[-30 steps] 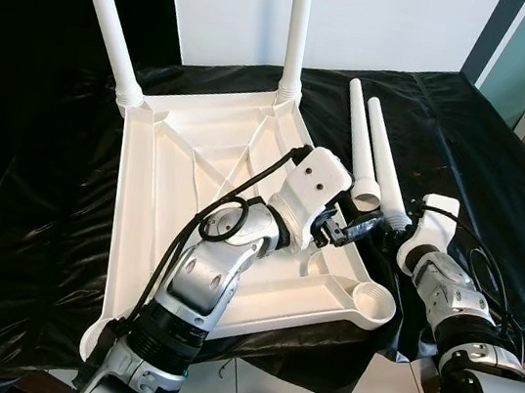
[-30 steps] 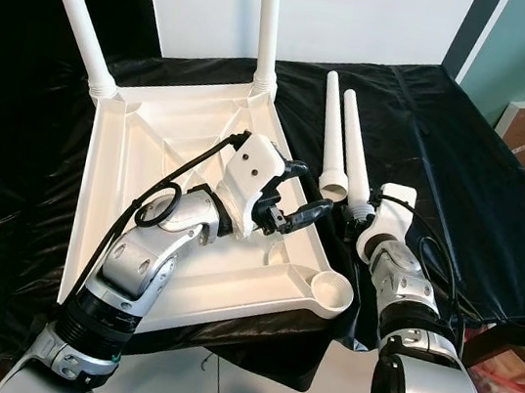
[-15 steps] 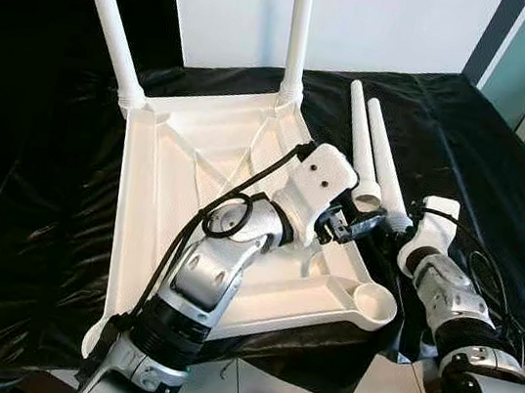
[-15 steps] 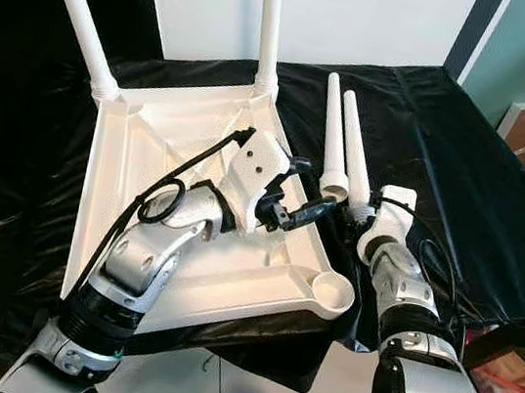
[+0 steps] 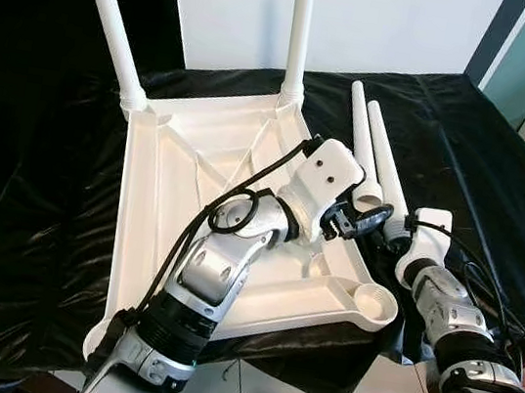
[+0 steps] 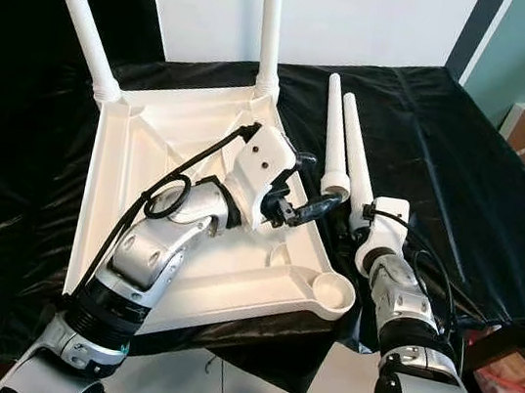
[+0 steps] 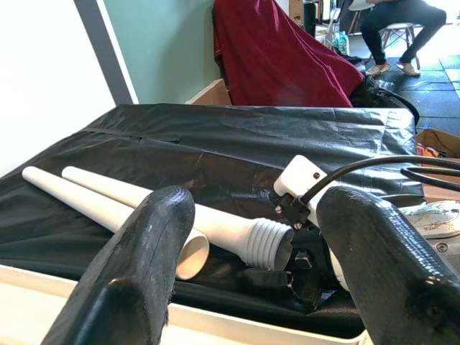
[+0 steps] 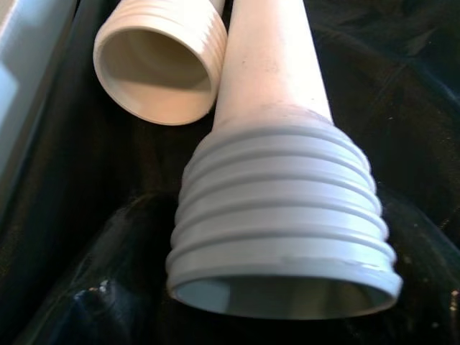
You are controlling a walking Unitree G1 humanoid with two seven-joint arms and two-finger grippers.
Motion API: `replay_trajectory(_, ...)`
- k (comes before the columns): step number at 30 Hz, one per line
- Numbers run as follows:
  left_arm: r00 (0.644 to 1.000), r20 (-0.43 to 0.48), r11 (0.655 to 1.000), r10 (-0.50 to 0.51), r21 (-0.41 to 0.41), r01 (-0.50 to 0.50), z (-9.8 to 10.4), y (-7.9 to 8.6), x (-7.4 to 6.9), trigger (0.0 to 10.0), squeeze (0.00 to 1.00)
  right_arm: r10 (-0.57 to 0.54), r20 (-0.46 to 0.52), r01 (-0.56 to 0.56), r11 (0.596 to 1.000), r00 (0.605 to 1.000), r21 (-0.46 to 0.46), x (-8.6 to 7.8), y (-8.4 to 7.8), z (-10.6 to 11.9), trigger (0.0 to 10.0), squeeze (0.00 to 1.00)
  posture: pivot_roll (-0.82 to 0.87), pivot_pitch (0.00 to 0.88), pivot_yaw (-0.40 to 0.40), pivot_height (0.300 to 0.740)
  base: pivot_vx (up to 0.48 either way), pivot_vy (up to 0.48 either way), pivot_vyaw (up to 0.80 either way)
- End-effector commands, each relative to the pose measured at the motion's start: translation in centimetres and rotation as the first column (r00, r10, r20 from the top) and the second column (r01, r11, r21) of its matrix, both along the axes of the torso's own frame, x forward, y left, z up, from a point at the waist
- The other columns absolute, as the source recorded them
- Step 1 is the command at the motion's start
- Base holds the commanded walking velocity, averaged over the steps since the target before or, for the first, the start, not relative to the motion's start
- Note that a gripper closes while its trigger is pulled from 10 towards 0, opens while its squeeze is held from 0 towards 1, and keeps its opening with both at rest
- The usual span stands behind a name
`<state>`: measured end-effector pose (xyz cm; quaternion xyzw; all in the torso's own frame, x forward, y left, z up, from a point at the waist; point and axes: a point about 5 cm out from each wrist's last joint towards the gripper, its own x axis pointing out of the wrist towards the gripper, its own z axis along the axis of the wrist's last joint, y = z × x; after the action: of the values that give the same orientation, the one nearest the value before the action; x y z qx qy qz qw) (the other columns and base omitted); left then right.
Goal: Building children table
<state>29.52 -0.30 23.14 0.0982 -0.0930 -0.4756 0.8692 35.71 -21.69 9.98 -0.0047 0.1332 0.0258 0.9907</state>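
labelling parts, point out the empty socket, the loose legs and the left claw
socket [image 5: 374, 303], left eye view, its rim
loose legs [image 5: 373, 149], left eye view, mid shaft
left claw [image 5: 370, 218], left eye view, between fingertips

My arms are silver metal, built of rounded jointed segments with black rings between them. My left arm [image 5: 217, 269] carries a white boxy wrist block with two small dark screw holes, and black cables loop along it. My right arm [image 6: 404, 307] has a white wrist block too, trailing thin black cables. My fingers [image 7: 136, 287] are thick, matte black and rough-textured.
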Motion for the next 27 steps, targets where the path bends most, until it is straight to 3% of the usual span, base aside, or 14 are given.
replay_trajectory(1, 0.997, 0.014, 0.997, 0.079, -0.025, -0.079, 0.3, 0.1, 0.5, 10.0, 0.00, -0.013, -0.072, 0.013, 1.000, 0.997, 0.004, -0.8, -0.1, -1.6, 10.0, 0.00, -0.18, 0.053, 0.052, 0.740, 0.000, 0.000, 0.00)
replay_trajectory(5, 0.997, 0.014, 0.997, 0.077, -0.028, -0.076, 0.3, 0.0, 0.5, 10.0, 0.00, -0.019, -0.058, 0.018, 1.000, 0.998, -0.008, -0.8, -0.4, -1.4, 10.0, 0.00, -0.18, 0.056, 0.053, 0.740, 0.000, 0.000, 0.00)
replay_trajectory(6, 0.997, 0.015, 0.997, 0.076, -0.030, -0.076, 0.3, 0.0, 0.5, 10.0, 0.00, -0.018, -0.050, 0.018, 1.000, 0.999, -0.013, -0.8, -0.5, -1.3, 2.7, 0.00, -0.18, 0.056, 0.052, 0.740, 0.000, 0.000, 0.00)
replay_trajectory(11, 0.997, 0.016, 0.997, 0.076, -0.032, -0.075, 0.4, 0.0, 0.6, 10.0, 0.00, -0.023, -0.040, 0.023, 1.000, 0.999, -0.019, -0.8, -0.5, -1.2, 2.4, 0.00, -0.18, 0.057, 0.051, 0.740, 0.000, 0.000, 0.00)
replay_trajectory(12, 0.997, 0.019, 0.997, 0.077, -0.033, -0.076, 0.4, 0.0, 0.6, 10.0, 0.00, -0.026, -0.015, 0.025, 0.999, 1.000, -0.025, -0.7, -0.6, -0.9, 0.0, 0.00, -0.18, 0.058, 0.048, 0.740, 0.000, 0.000, 0.00)
replay_trajectory(15, 0.996, 0.021, 0.995, 0.091, -0.036, -0.091, 0.3, 0.2, 0.8, 10.0, 0.00, -0.049, 0.107, 0.051, 0.999, 0.993, -0.010, -0.6, -0.6, 0.5, 0.0, 0.00, -0.18, 0.058, 0.042, 0.740, 0.000, 0.000, 0.00)
replay_trajectory(19, 0.995, 0.019, 0.995, 0.097, -0.035, -0.097, 0.3, 0.3, 0.9, 10.0, 0.00, -0.064, 0.148, 0.065, 0.998, 0.987, 0.002, -0.6, -0.6, 1.0, 0.0, 0.00, -0.18, 0.058, 0.042, 0.740, 0.000, 0.000, 0.00)
replay_trajectory(20, 0.994, 0.019, 0.994, 0.106, -0.033, -0.105, 0.1, 0.4, 0.9, 10.0, 0.00, -0.080, 0.197, 0.081, 0.997, 0.977, 0.005, -0.6, -0.6, 1.5, 10.0, 0.00, -0.18, 0.057, 0.042, 0.740, 0.000, 0.000, 0.00)
replay_trajectory(24, 0.985, 0.040, 0.985, 0.170, -0.039, -0.168, -0.2, 1.3, 1.6, 10.0, 0.00, -0.132, 0.457, 0.157, 0.987, 0.880, -0.017, -1.4, 0.3, 4.5, 10.0, 0.00, -0.18, 0.056, 0.043, 0.740, 0.000, 0.000, 0.00)
replay_trajectory(26, 0.985, 0.040, 0.985, 0.170, -0.039, -0.168, -0.2, 1.3, 1.6, 10.0, 0.00, -0.132, 0.457, 0.157, 0.987, 0.880, -0.017, -1.4, 0.3, 4.5, 10.0, 0.00, -0.18, 0.056, 0.043, 0.740, 0.000, 0.000, 0.00)
replay_trajectory(27, 0.978, 0.044, 0.979, 0.202, -0.039, -0.200, -0.3, 1.5, 2.0, 10.0, 0.00, -0.121, 0.503, 0.159, 0.987, 0.856, -0.034, -1.6, 0.8, 5.0, 10.0, 0.00, -0.18, 0.056, 0.044, 0.740, 0.000, 0.000, 0.00)
